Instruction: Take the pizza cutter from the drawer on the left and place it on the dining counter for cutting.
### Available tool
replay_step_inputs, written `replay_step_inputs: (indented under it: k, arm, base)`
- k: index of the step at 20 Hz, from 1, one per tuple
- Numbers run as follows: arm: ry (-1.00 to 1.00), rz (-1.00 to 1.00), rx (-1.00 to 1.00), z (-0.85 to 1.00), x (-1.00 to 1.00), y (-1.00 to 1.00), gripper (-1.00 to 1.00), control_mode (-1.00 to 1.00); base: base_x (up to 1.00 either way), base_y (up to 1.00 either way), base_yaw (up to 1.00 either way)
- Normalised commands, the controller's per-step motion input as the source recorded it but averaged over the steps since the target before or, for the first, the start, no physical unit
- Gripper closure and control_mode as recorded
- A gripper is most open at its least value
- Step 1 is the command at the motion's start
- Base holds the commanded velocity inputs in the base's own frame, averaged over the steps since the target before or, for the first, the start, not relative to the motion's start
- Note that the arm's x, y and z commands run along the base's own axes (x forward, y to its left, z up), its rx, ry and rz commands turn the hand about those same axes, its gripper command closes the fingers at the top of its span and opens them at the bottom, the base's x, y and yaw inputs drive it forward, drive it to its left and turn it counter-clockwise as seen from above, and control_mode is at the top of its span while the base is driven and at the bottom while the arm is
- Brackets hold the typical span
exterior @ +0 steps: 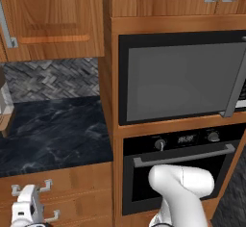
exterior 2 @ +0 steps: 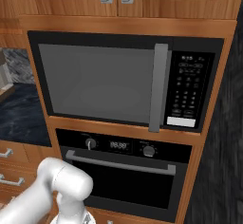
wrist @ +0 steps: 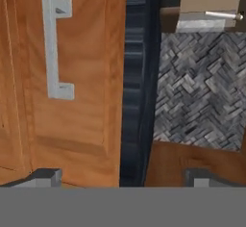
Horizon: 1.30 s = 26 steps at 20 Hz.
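The gripper (wrist: 123, 179) is hanging wide open, its two dark fingertips (wrist: 45, 177) standing far apart with nothing between them. It is facing the drawer (wrist: 86, 101), which is sitting fully shut straight ahead of the jaws, so what is lying inside cannot be told. The drawer is showing a medium-brown wooden front with a shallow raised panel, and its squared silver bar handle (wrist: 55, 45) is lying ahead of the fingertips and off toward one of them, apart from both; the hand view is rolled, so the bar is appearing upright there. The front is ending right against the edge of the black marbled counter (wrist: 137, 77), which is running ahead between the fingertips, and the grey herringbone backsplash (wrist: 202, 91) is spreading out beyond the other fingertip.

In the left base view the second drawer front (exterior: 72, 211) is sitting closed just under the top one, level with the hand. Off to the gripper's right, the oven (exterior 2: 123, 180) and, higher up, the microwave (exterior 2: 104, 83) are both standing with doors closed. The upper cabinet doors (exterior: 53, 14) are staying shut well above the gripper.
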Motion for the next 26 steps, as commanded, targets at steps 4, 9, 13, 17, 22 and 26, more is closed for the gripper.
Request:
replay_step_inputs:
  k: [4,9,13,17,22,26]
  arm:
    - [-0.21,0.1,-0.06,-0.29,0.08,0.0,-1.0,-1.0]
    - [-0.07,0.09,0.0,-0.18,0.28,0.0,-1.0,-1.0]
    - [-0.06,0.09,0.0,-0.17,0.38,0.0,-1.0,-1.0]
    - [-0.01,0.07,0.0,-0.28,0.31,0.0,-1.0,-1.0]
    - [-0.02,0.06,0.0,-0.39,0.24,0.0,-1.0,-1.0]
    - [-0.01,0.05,0.0,-0.41,0.27,0.0,-1.0,-1.0]
  base:
    - [0.0,0.0,0.0]
    - [0.0,0.0,0.0]
    - [0.0,0.0,0.0]
    - [0.0,0.0,0.0]
    - [0.0,0.0,0.0]
    - [0.0,0.0,0.0]
